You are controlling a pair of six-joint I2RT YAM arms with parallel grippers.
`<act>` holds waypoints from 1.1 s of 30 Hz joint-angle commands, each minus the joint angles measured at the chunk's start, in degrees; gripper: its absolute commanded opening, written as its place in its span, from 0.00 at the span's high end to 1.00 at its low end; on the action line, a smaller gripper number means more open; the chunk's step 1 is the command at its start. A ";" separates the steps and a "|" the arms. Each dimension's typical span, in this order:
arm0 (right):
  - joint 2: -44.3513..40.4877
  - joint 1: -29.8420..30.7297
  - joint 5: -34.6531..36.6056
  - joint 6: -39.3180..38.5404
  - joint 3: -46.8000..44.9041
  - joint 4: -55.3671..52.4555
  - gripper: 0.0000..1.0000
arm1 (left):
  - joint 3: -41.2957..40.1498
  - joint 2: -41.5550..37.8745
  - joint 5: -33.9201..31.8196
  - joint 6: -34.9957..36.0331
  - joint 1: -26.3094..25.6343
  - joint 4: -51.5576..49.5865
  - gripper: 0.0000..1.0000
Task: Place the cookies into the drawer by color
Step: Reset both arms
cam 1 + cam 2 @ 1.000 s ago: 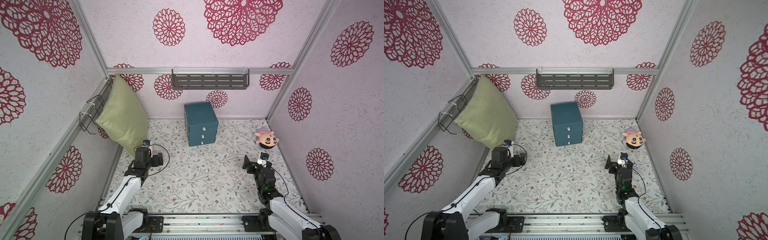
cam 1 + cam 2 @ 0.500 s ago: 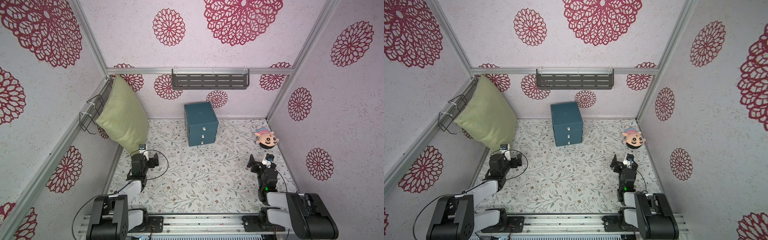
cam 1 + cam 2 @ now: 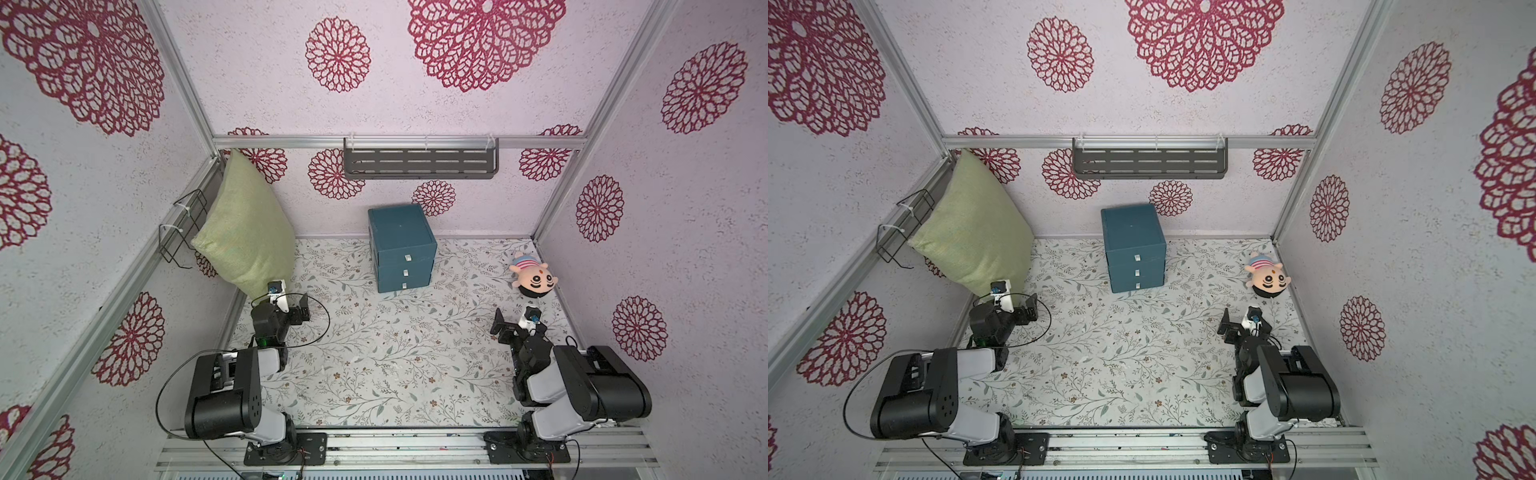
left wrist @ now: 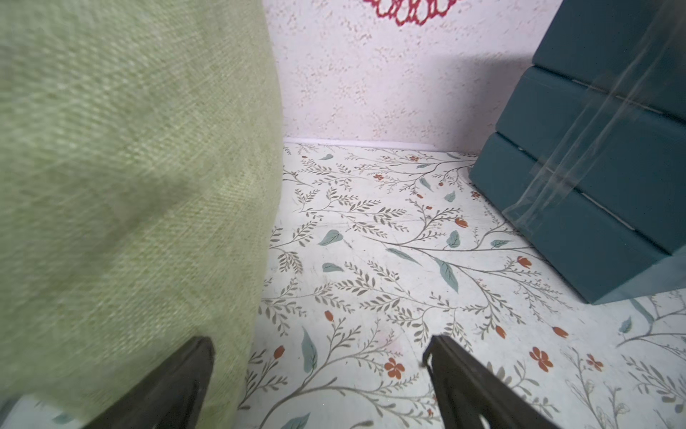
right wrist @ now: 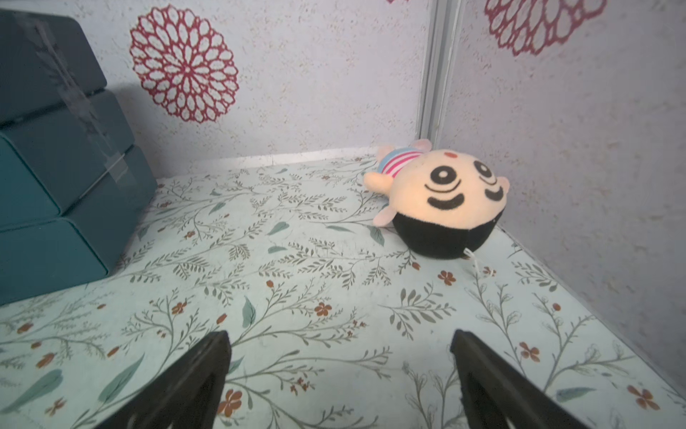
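No cookies show in any view. The drawer [image 3: 401,245] is a dark teal chest of three stacked drawers with white pull tabs, standing at the back middle of the floral table; all three fronts are pushed in. It also appears as a teal block at the edge of both wrist views, the drawer [image 4: 601,185] and the drawer [image 5: 55,167]. My left gripper [image 3: 291,311] is open and empty near the left wall, beside the pillow. My right gripper [image 3: 519,326] is open and empty near the right wall. Only bare table lies between the jaws of the left gripper [image 4: 319,345] and the right gripper [image 5: 339,338].
A green pillow [image 3: 245,232] leans in the back left corner, and one left finger stands right against the pillow [image 4: 130,185]. A plush doll [image 3: 532,280] lies by the right wall, ahead of my right gripper. A grey shelf [image 3: 419,164] hangs on the back wall and a wire rack [image 3: 183,226] on the left wall.
Both arms have moved, bringing the grippers a little lower. Both grippers stayed open and the drawer has not moved.
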 commanded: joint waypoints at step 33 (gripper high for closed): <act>-0.51 1.05 -7.15 -5.06 9.50 -8.98 0.01 | 0.64 0.85 -0.37 -1.82 0.60 3.28 0.03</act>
